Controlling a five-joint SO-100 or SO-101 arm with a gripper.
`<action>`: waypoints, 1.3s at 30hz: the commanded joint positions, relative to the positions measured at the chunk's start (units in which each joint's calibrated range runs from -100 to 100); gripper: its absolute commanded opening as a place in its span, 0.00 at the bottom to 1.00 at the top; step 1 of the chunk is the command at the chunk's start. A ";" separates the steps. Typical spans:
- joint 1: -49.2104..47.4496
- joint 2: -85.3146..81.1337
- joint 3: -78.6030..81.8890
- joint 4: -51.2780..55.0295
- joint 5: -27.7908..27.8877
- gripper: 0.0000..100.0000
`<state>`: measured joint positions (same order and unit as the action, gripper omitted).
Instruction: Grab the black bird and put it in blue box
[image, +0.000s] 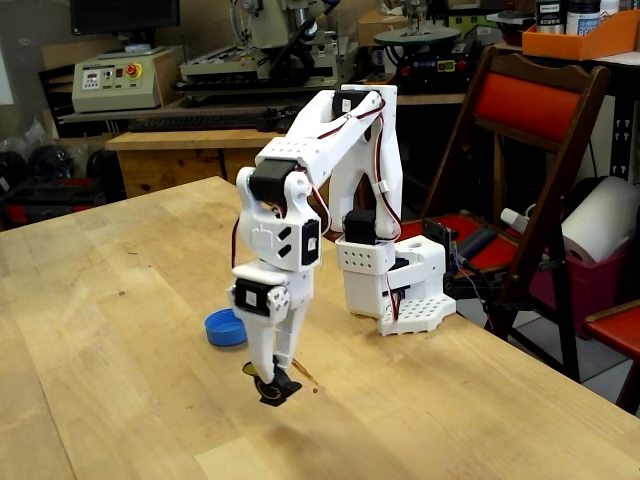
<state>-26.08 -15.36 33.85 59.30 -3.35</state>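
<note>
The white arm reaches down over the wooden table (120, 330) in the fixed view. Its gripper (270, 388) points downward and is shut on the black bird (275, 391), a small flat black piece with a yellow spot showing at the fingertips. The bird hangs just above the tabletop. The blue box (226, 327), a shallow round blue dish, rests on the table to the left of the gripper and a little farther back, partly hidden behind the arm's wrist.
The arm's white base (395, 285) stands near the table's right edge. A red folding chair (530, 140) is beside the table on the right. A workbench with machines (180, 70) and an orange bin (580, 40) lie behind.
</note>
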 joint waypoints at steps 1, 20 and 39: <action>0.23 -0.51 -5.62 -0.01 0.29 0.04; 19.64 -1.28 -6.77 0.15 0.29 0.04; 32.08 -13.52 -5.80 0.31 0.29 0.04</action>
<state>3.44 -26.01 30.33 59.30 -3.35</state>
